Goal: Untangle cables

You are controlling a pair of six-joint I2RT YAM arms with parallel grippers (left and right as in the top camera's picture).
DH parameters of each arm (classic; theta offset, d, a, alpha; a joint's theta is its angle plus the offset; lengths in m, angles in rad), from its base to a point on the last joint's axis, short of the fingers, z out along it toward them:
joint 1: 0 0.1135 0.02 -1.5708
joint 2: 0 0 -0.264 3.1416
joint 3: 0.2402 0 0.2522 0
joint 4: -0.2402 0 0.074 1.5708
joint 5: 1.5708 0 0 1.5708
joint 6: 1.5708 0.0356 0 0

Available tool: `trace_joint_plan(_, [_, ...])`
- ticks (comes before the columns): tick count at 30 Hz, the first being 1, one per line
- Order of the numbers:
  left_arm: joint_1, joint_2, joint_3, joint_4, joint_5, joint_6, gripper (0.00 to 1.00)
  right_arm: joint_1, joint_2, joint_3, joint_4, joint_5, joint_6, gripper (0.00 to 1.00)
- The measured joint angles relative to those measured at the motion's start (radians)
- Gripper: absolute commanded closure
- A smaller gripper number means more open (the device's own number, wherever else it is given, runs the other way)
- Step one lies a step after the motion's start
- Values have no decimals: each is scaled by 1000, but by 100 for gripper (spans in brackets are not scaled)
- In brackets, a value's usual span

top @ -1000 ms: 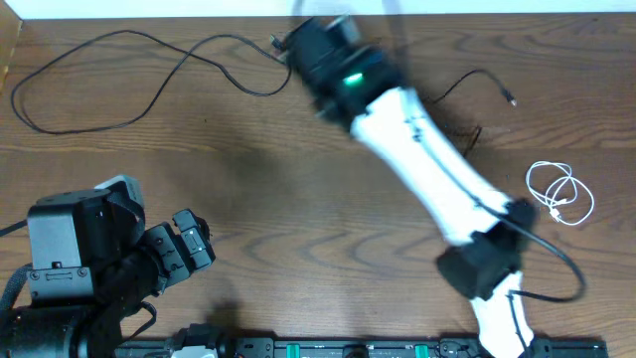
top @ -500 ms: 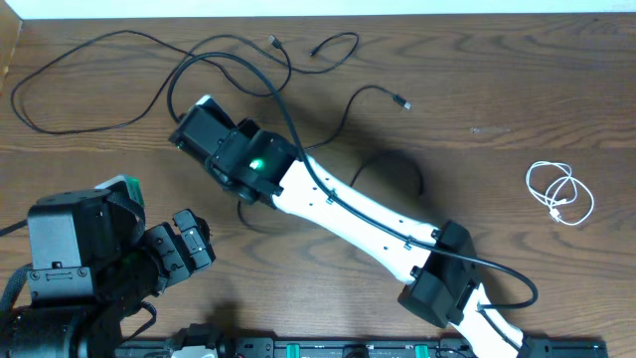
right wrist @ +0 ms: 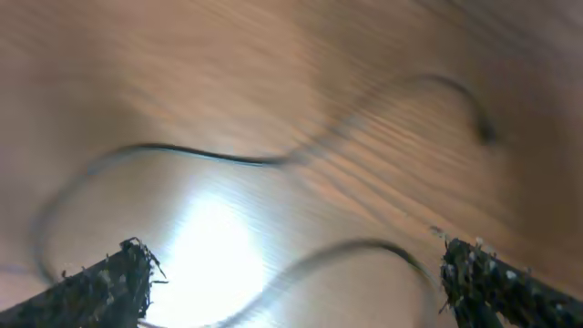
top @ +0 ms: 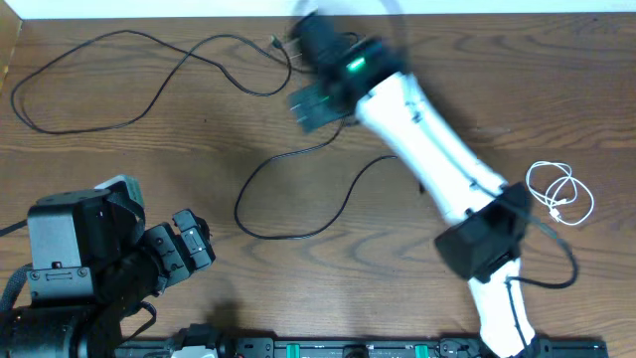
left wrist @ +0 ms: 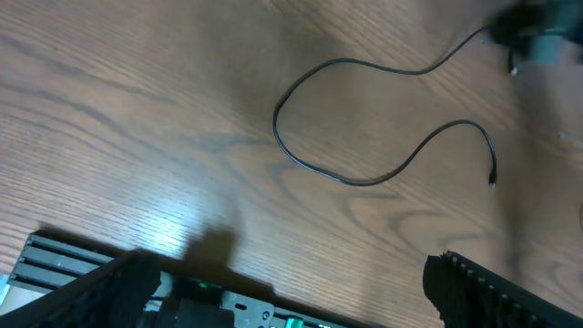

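The right gripper [right wrist: 296, 264] hangs blurred over the far centre of the brown wooden table [top: 119, 169], jaws spread wide and holding nothing, directly above one end of a thin black looped cable [left wrist: 351, 182]. It has just let go of that cable and is moving away. The left gripper [top: 194, 239], likewise spread and empty, sits near left, apparently clear of the work. A long black cable [top: 99, 123] lies far left and a coiled white cable [top: 559, 194] lies right.
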Motion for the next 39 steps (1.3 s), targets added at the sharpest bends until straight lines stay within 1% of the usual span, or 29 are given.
trace_joint_plan(3, [0,0,0,0,0,0,2,-130,-10,1,-79,-6,0,1])
trace_joint_plan(7, [0,0,0,0,0,0,2,-266,-12,1,-146,0,0,1])
trace_joint_plan(11, [0,0,0,0,0,0,2,-367,-12,1,-191,21,0,1])
trace_joint_plan(18, [0,0,0,1,0,0,2,-517,-12,1,-194,31,0,1])
trace_joint_plan(22, [0,0,0,1,0,0,2,-567,-12,1,-193,37,0,1])
trace_joint_plan(29, [0,0,0,3,0,-9,2,-587,-12,1,-193,39,0,1])
trace_joint_plan(39, [0,10,-16,5,-3,-143,2,-587,-12,1,-193,39,0,1])
